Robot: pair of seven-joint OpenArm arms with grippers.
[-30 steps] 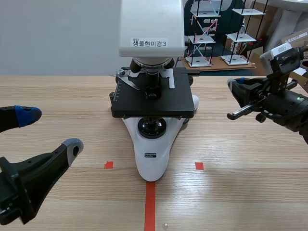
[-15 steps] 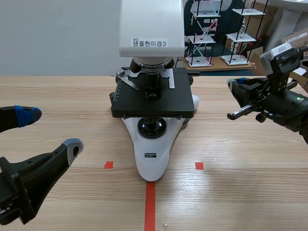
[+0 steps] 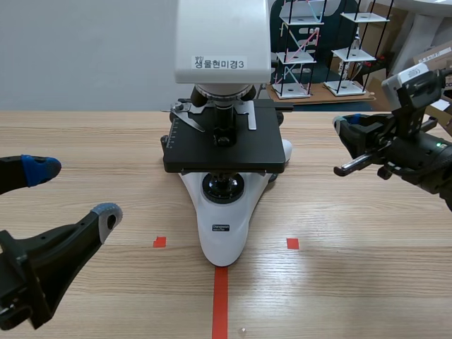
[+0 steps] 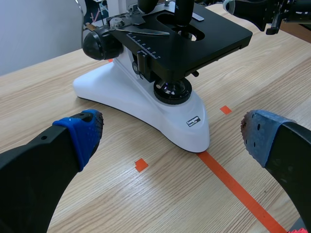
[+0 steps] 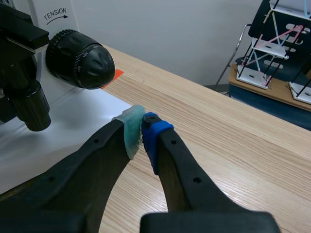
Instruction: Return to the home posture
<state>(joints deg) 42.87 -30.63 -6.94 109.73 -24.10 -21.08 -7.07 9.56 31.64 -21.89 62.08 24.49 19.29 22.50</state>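
Nothing has moved since a second ago: both arms and the microscope sit in the same spots.

The wooden worktop [image 3: 367,282] carries a big white microscope [image 3: 224,212] in the middle. Its long foot runs straight toward the robot, and the round tip of the foot touches the end of the red line [image 3: 220,304]. Its black stage [image 3: 226,152] lies flat above the foot.

The left pincer [image 3: 74,192] is low on the left side, in front of the microscope and apart from it. Its fingers are spread wide with nothing between them – one has a blue pad [image 3: 39,168], the other a grey pad [image 3: 107,214]. The fingers lie long and slanted, and they point across the worktop toward the microscope's foot. In the left wrist view the foot shows ahead of the left pincer [image 4: 173,136], in the gap between the two fingers.

The right pincer [image 3: 345,127] is on the right side, raised above the worktop, near the stage but not touching it. It lies nearly level and points sideways at the microscope. In the right wrist view its fingers are pressed together on nothing, pad against pad [image 5: 131,128], and the tips aim just past a black knob [image 5: 80,60] on the microscope's side.

Two small red squares [image 3: 159,241] lie on the worktop, one on each side of the foot.
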